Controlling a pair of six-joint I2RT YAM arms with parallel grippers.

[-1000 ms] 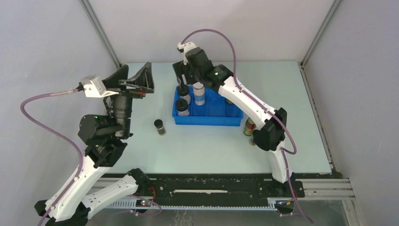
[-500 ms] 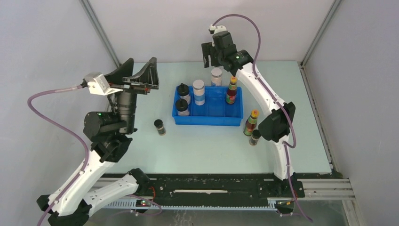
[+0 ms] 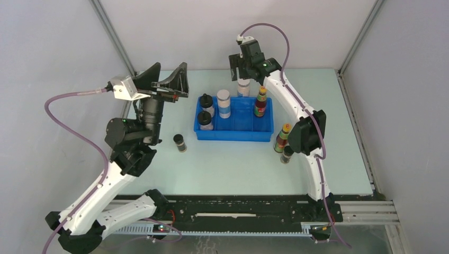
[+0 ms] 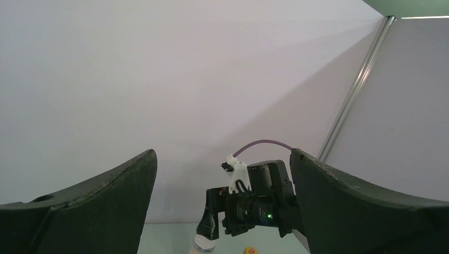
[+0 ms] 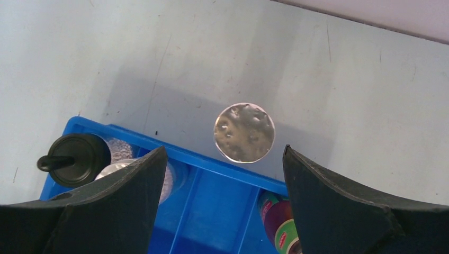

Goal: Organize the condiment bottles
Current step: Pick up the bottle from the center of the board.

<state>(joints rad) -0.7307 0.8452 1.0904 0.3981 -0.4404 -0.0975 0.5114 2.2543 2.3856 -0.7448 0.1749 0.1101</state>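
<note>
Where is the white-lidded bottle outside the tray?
Top view: the clear white-lidded bottle stands just behind the blue plastic tray, under the right pincer.

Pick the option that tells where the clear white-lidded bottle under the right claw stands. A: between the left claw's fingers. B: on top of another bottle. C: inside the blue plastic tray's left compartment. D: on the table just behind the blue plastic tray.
D: in the right wrist view the clear white-lidded bottle stands on the pale table, just beyond the blue plastic tray's far rim.

No text can be read; the label on the slim bottle (image 3: 260, 107) shows only red-green blur.
</note>
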